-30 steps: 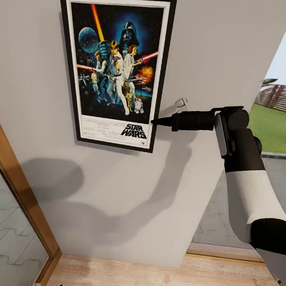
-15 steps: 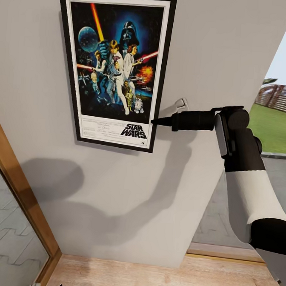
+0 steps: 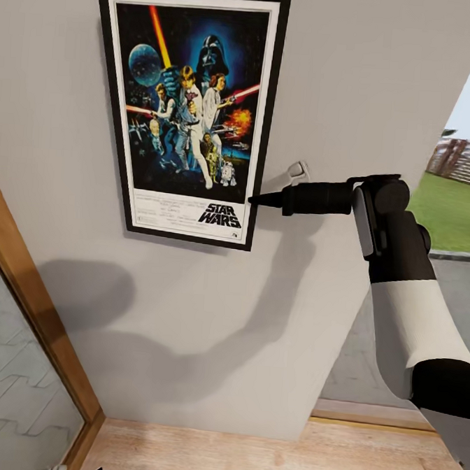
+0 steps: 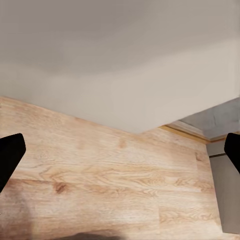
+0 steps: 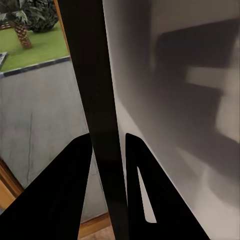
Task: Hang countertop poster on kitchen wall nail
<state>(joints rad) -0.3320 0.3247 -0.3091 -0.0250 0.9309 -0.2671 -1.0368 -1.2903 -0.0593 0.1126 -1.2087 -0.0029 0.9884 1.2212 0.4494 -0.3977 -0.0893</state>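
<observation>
Poster (image 3: 186, 112) is held upright in front of the grey wall (image 3: 358, 82) in my head view, my right gripper (image 3: 255, 199) pinching its lower right edge to carry it, I judge, to a nail I cannot see. My left gripper (image 4: 120, 155) hangs wide and empty above the wooden floor (image 4: 100, 175). In the right wrist view both fingers (image 5: 70, 190) clamp the black frame (image 5: 95, 90).

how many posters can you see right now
1. The Star Wars poster is held in front of the grey wall, its right edge pinched in the right claw. Others could hang outside the view.
</observation>
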